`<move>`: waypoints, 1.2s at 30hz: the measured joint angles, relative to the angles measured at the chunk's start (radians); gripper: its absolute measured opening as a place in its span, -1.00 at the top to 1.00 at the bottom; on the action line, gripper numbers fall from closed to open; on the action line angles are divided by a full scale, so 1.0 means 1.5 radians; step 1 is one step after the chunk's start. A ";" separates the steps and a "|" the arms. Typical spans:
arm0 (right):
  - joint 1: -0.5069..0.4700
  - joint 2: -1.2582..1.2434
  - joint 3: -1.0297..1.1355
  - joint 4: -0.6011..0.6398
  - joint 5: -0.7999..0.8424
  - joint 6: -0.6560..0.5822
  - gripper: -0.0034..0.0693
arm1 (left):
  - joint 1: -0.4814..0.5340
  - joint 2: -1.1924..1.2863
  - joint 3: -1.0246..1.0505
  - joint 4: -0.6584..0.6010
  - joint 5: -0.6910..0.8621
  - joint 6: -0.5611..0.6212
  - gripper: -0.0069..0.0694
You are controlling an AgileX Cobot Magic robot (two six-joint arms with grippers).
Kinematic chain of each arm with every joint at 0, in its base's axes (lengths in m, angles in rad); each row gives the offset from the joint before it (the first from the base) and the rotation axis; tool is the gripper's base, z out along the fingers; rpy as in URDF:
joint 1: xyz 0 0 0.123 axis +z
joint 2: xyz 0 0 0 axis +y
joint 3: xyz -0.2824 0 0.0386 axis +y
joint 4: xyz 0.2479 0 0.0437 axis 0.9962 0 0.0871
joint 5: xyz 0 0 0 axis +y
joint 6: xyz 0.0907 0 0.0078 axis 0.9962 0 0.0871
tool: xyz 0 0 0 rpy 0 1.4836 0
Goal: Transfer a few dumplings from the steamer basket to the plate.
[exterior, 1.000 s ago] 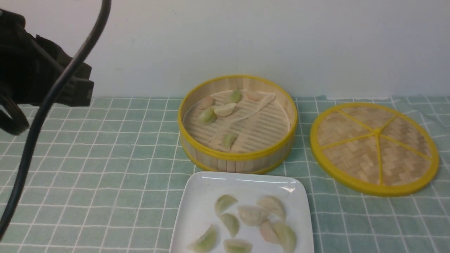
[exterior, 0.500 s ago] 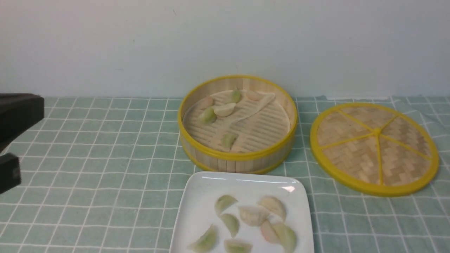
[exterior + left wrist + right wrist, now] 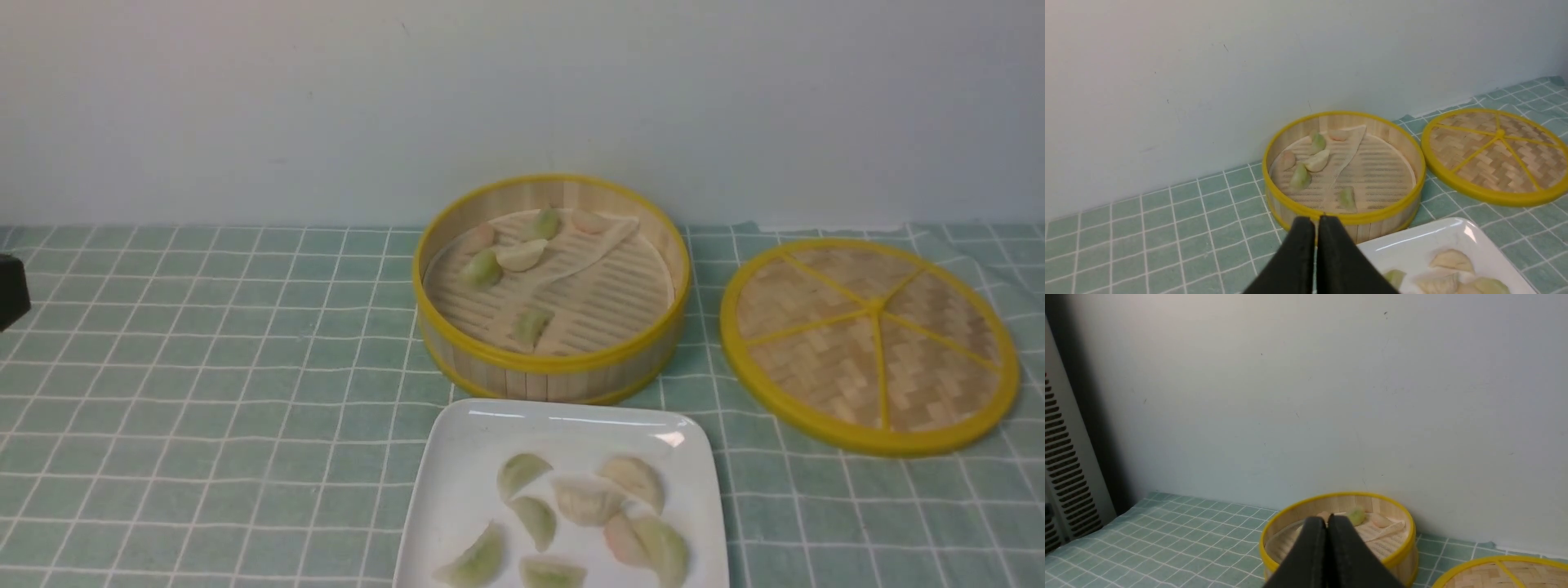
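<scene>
So the dumplings (image 3: 571, 514) are split between two spots right now: eight of them sit bunched on the near half of the plate (image 3: 457, 457), a mix of pale green, cream and one pinkish, a couple of them touching each other on the right side. Six more are in the steamer basket (image 3: 552, 363), five clustered toward its back left on the pale liner sheet (image 3: 571, 265), which is folded over on itself, and one green one alone near the front rim. The plate sits just in front of the basket, almost touching it, all on a green checked tablecloth (image 3: 204, 392). The woven lid (image 3: 869, 343) with yellow spokes lies flat to the right of the basket, near it but not touching. The left gripper (image 3: 1316, 222) has its fingers pressed together with nothing between them, hanging above the cloth on the near side of the basket and plate. The right gripper (image 3: 1327, 520) is the same deal, fingers together and empty, up high and facing the wall (image 3: 1306, 396) with the basket below it.
</scene>
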 joint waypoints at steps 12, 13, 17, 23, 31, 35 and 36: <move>0.000 0.000 0.000 -0.002 0.000 0.000 0.95 | 0.085 -0.111 0.143 0.001 -0.068 0.011 0.83; 0.000 0.000 0.000 -0.002 0.000 0.000 0.95 | 0.112 -0.147 0.198 0.001 -0.097 0.013 0.83; 0.000 0.000 0.000 -0.002 0.000 0.000 0.95 | 0.180 -0.247 0.356 0.001 -0.169 0.020 0.83; 0.000 0.000 0.000 -0.002 0.000 0.000 0.95 | 0.222 -0.352 0.566 0.001 -0.216 0.023 0.83; 0.000 0.000 0.000 -0.002 0.006 0.000 0.95 | 0.220 -0.355 0.583 0.000 -0.197 0.023 0.83; 0.000 0.000 0.000 -0.002 0.006 0.000 0.95 | 0.220 -0.355 0.583 0.000 -0.197 0.023 0.83; 0.000 0.000 0.000 -0.002 0.006 0.000 0.95 | 0.220 -0.355 0.583 0.000 -0.197 0.023 0.83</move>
